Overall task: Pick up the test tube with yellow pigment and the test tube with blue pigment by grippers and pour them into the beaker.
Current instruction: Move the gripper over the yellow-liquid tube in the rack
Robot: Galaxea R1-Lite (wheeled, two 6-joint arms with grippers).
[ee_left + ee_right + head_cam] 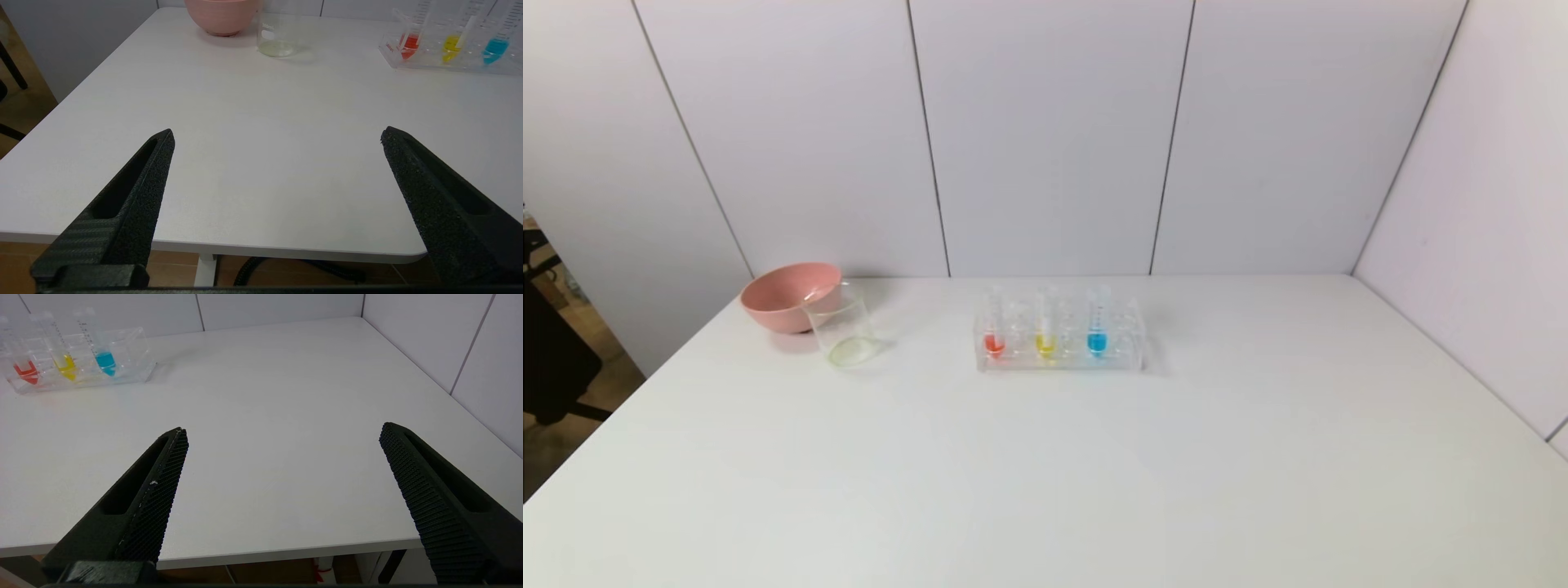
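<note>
The yellow test tube and the blue test tube stand upright in a clear rack at the table's middle back. They also show in the left wrist view and the right wrist view. The clear beaker stands left of the rack, in front of the pink bowl. My left gripper is open and empty at the table's near left edge. My right gripper is open and empty at the near right edge. Neither arm shows in the head view.
A red test tube stands at the rack's left end. A pink bowl sits behind the beaker at the back left. White wall panels close the back and right sides. The white table spreads between grippers and rack.
</note>
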